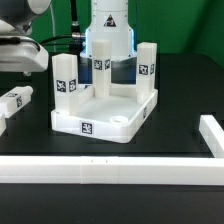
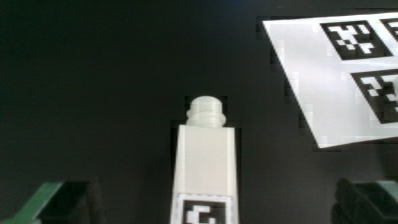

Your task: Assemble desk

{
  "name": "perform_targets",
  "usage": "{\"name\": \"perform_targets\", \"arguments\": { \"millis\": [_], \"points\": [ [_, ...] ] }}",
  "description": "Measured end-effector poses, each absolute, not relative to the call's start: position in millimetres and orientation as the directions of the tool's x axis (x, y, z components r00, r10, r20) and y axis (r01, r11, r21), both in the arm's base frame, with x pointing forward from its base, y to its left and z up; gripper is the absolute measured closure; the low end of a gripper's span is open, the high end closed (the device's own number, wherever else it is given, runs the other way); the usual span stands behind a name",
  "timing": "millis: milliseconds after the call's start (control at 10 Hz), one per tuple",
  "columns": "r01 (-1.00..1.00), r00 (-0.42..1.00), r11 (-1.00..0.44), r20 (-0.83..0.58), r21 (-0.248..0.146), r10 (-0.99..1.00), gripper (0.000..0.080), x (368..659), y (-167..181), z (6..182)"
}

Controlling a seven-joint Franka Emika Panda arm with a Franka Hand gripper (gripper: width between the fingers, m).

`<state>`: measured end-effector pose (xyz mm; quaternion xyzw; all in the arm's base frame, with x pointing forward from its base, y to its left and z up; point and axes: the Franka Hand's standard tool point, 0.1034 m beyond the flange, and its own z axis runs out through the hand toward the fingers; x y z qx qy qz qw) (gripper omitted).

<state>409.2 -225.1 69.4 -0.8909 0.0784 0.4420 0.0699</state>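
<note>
The white desk top (image 1: 82, 122) lies in the middle of the black table. Three white tagged legs (image 1: 66, 82) (image 1: 98, 72) (image 1: 147, 66) stand upright in its corners. The round socket at its near corner (image 1: 122, 120) is bare. A fourth leg (image 1: 18, 100) lies loose at the exterior view's left. In the wrist view that leg (image 2: 208, 160) lies flat with its peg end away from me. My gripper (image 2: 210, 205) is open above it, one dark finger (image 2: 54, 202) on each side and apart from it. The arm's hand (image 1: 20, 55) shows at the exterior view's upper left.
The marker board (image 2: 347, 70) lies to the right of the loose leg in the wrist view. A long white border bar (image 1: 100, 168) runs along the front, and another (image 1: 212, 135) stands at the exterior view's right. The robot base (image 1: 108, 35) is behind the desk.
</note>
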Motion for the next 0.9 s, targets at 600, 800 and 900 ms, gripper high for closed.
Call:
{"name": "perform_targets", "arguments": {
  "millis": [600,800,900],
  "points": [
    [-0.215,0.564,-0.976,-0.812,0.028,-0.148,0.0150,423,-250,55.7],
    [-0.219,0.563,-0.975,-0.813,0.030,-0.151,0.0150,421,-252,54.0],
    [-0.219,0.563,-0.975,-0.812,0.030,-0.152,0.0150,421,-253,53.4]
  ]
}}
